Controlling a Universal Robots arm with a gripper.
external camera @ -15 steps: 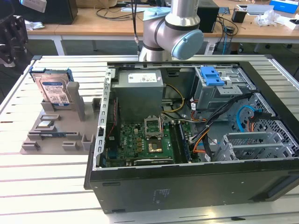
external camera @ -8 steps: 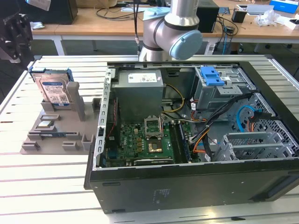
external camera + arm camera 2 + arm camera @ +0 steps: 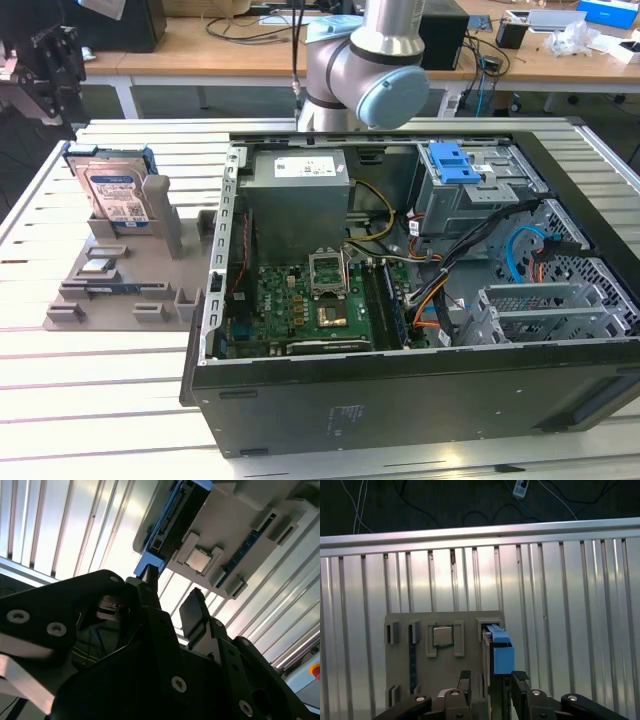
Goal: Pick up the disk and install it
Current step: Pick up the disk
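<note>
Both wrist views show the gripper partly open near the disk — the exterior view shows its label, upright in a grey holder.

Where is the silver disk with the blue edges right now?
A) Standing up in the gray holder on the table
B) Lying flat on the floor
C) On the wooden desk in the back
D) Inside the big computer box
A: the disk stands upright in the gray holder on the slatted table, outside the open computer case and toward the exterior view's left of it.
</note>
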